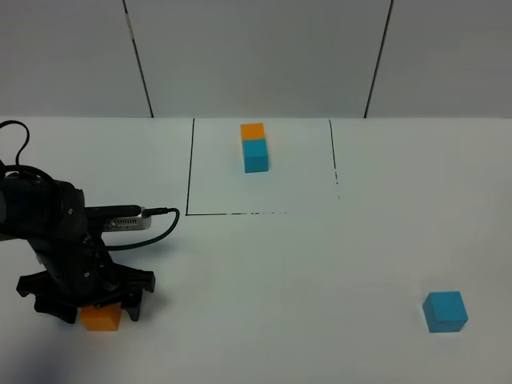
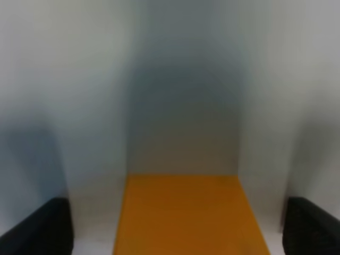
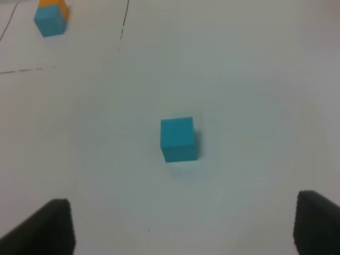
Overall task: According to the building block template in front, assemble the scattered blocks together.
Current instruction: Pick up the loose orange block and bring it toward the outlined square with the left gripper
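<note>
Viewing split: the whole layout is given only by the high camera, where the left gripper [image 1: 96,308] is seen at the near left of the table [image 1: 304,264]; the right gripper [image 3: 183,228] is shown only by its own wrist camera.
Left wrist extra: bare table is seen on both sides of the orange cube [image 2: 188,215], between it and each black finger [image 2: 37,228]; that gap is not made out from above.
Right wrist extra: the cyan cube [image 3: 178,139] is shown ahead of the jaws, apart from them, with the template pair [image 3: 51,16] far beyond.
Left tool: released, jaws spread, lowered astride the orange cube, not clamped on it.
Right tool: released, jaws wide, nothing between them.
Orange cube place: near left of the table, under the left gripper.
Cyan cube place: near right of the table, alone, well apart from the orange cube.
Frame contents: the template pair is enclosed by the black outline [image 1: 187,168], orange touching cyan, orange on the far side, set toward the frame's far edge.
Frame edge: the near line is broken into dashes toward the right.
Open room: wide bare table is left between the two loose cubes, and between them and the frame.
Edges: the orange cube is set close to the near edge of the high view; a cable [image 1: 160,224] is looped from the left arm toward the frame's near left corner, stopping short of it.
</note>
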Controlling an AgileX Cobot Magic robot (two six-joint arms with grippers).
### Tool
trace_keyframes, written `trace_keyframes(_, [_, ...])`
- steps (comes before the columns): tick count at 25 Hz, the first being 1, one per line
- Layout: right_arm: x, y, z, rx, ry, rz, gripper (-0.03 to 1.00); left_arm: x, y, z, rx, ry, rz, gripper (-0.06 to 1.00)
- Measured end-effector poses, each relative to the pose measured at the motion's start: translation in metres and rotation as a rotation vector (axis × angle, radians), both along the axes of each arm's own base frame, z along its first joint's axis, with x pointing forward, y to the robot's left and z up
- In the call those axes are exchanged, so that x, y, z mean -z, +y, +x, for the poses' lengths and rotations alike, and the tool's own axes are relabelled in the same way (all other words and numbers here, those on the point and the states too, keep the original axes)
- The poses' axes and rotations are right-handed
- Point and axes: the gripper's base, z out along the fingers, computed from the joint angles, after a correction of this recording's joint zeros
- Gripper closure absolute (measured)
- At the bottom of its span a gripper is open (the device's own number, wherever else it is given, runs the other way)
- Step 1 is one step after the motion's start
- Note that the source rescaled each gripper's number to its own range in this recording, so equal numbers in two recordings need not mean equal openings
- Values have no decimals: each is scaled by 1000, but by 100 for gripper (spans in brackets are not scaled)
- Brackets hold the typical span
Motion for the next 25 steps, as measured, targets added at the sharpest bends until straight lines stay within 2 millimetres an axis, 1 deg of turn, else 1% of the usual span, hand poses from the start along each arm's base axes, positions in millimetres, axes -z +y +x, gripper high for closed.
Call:
trace_keyframes(4, [0,0,0,0,0,0,31,0,0,0,0,1,0,26])
trace_keyframes(7, [0,0,0,0,0,0,31,0,0,0,3,1,4,34])
trace_keyframes(9, [0,0,0,0,0,0,31,0,1,0,8,2,9,44])
trace_keyframes(11, [0,0,0,0,0,0,31,0,0,0,4,3,5,56])
trace_keyframes(16, [0,0,0,0,0,0,31,0,-1,-1,-18,8,-11,94])
trace_keyframes(25, [0,0,0,0,0,0,31,0,-2,-1,-24,18,-22,94])
